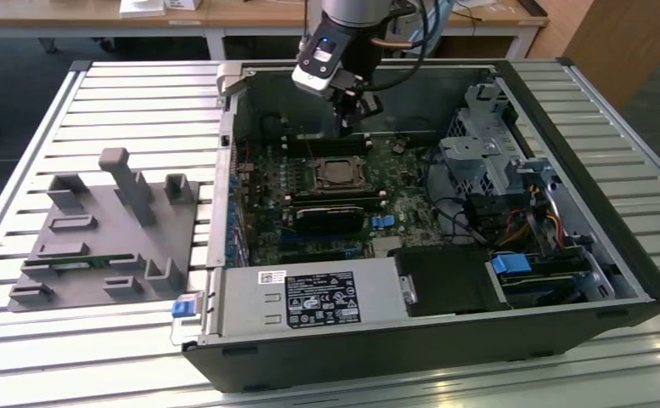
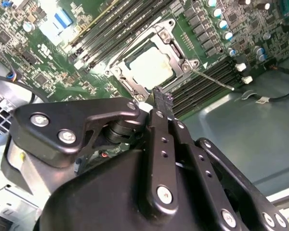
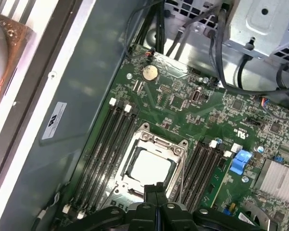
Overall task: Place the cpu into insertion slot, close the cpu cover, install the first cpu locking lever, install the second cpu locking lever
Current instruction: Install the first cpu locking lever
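**A:** Where is the hand (image 1: 353, 119)?

**B:** It is inside the open computer case (image 1: 601, 255), hanging over the motherboard (image 1: 414, 217). In both wrist views its two black fingers (image 3: 151, 192) are pressed together, with nothing between them.

**A:** And the cpu?

**B:** The cpu (image 2: 151, 67) lies just beyond the fingertips. It sits flat in the insertion slot (image 2: 116, 73) with its pale metal top facing up.

**A:** Is the cpu cover down?

**B:** Yes. The cpu cover (image 3: 156, 140) lies over the slot, and its silvery frame rings the chip, which shows through the central window.

**A:** What about the levers?

**B:** In the second wrist view one thin locking lever (image 2: 213, 80) juts out from a corner of the socket. It slants across the memory slots (image 2: 209, 84) to one side of the fingertips. I cannot make out the other lever clearly.

**A:** Does the hand touch anything?

**B:** The fingertips end close to the socket's near edge. I cannot tell whether they make contact.

**A:** Anything else nearby?

**B:** A coin cell (image 3: 150, 72) sits on the board well beyond the socket from the hand. In the exterior view the case rests on a slatted surface (image 1: 137, 93). A grey fixture (image 1: 103, 229) stands far off to the exterior view's left of the hand.
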Available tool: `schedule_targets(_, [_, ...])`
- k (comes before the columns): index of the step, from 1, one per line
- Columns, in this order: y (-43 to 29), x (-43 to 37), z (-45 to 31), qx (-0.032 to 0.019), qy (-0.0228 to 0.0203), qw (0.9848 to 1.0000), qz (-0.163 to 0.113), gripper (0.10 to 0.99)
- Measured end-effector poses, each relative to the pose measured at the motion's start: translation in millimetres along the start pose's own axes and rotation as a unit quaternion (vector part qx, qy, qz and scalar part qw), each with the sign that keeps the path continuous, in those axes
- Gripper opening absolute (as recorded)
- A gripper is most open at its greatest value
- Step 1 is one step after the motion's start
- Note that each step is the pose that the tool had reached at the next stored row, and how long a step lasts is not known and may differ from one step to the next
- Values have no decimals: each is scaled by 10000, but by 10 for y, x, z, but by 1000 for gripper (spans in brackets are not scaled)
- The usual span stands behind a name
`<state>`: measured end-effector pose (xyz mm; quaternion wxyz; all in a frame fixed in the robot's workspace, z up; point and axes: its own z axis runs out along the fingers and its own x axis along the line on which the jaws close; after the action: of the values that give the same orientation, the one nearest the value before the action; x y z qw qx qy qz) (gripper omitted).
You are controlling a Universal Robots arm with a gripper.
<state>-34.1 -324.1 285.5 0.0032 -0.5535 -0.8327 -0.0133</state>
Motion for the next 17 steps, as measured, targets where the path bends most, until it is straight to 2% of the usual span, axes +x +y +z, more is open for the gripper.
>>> schedule_targets(10, [0, -1, 0, 8, 11, 9990, -436, 106])
schedule_targets(13, [0, -1, 0, 11, 14, 9980, -626, 106])
schedule_targets(17, [0, -1, 0, 17, 20, 9958, -910, 106])
